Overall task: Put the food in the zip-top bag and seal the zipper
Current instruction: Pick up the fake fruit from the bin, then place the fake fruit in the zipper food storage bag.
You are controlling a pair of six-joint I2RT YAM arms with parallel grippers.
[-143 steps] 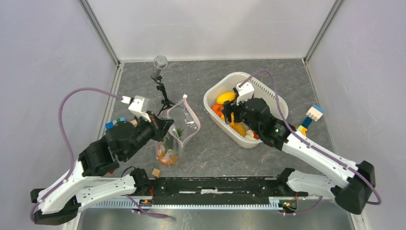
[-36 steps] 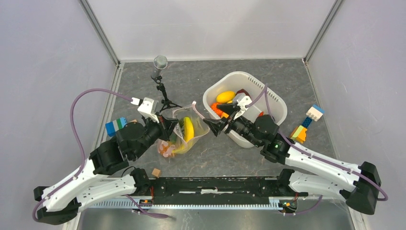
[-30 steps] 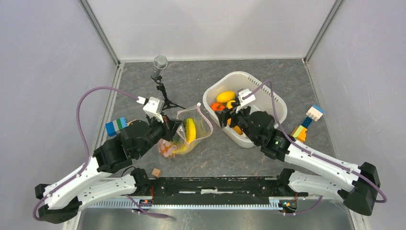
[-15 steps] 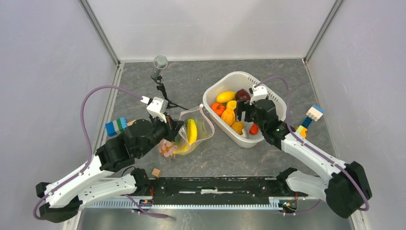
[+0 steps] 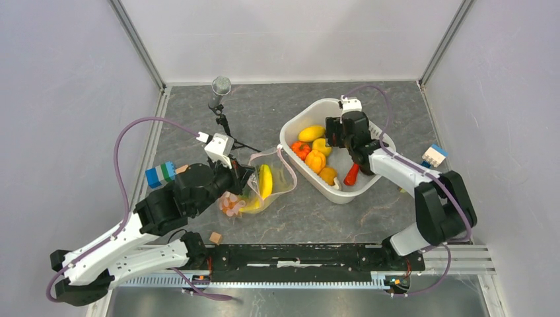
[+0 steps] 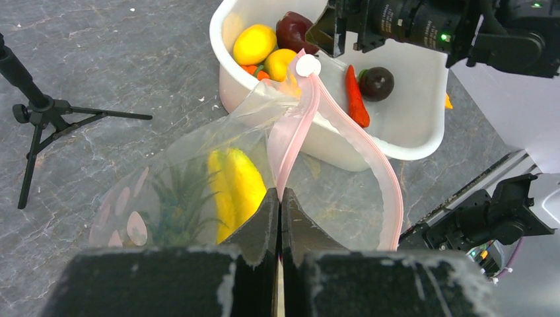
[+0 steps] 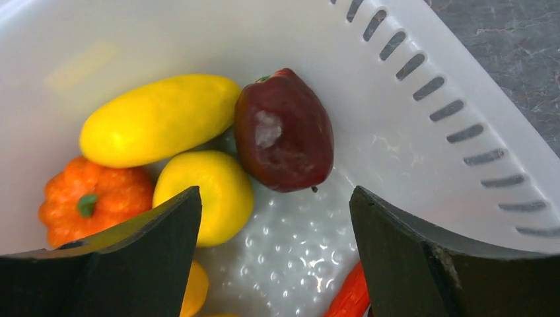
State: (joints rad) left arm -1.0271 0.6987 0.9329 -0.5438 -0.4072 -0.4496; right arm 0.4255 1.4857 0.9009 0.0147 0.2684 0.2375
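Note:
The zip-top bag (image 5: 280, 177) lies left of the white tub (image 5: 343, 196) with its mouth open toward the tub. A yellow banana (image 6: 239, 181) and a green leafy top (image 6: 181, 205) lie inside it. My left gripper (image 6: 280, 198) is shut on the pink zipper (image 6: 370, 155) at the near mouth edge. My right gripper (image 7: 275, 195) hangs open inside the tub (image 7: 429, 99), just short of a dark maroon apple (image 7: 284, 129). A yellow mango (image 7: 158, 119), a lemon (image 7: 205, 191) and an orange pumpkin (image 7: 86, 195) lie to its left. A red chili (image 5: 351, 174) lies in the tub too.
A small black tripod with a microphone (image 5: 221, 89) stands behind the bag. Coloured block stacks sit at the left (image 5: 160, 174) and the right (image 5: 434, 156). A small wooden cube (image 5: 214, 237) lies near the front rail.
My right gripper has swung from the bag's mouth back over the tub to its far side, staying open. The left gripper keeps its hold on the bag edge.

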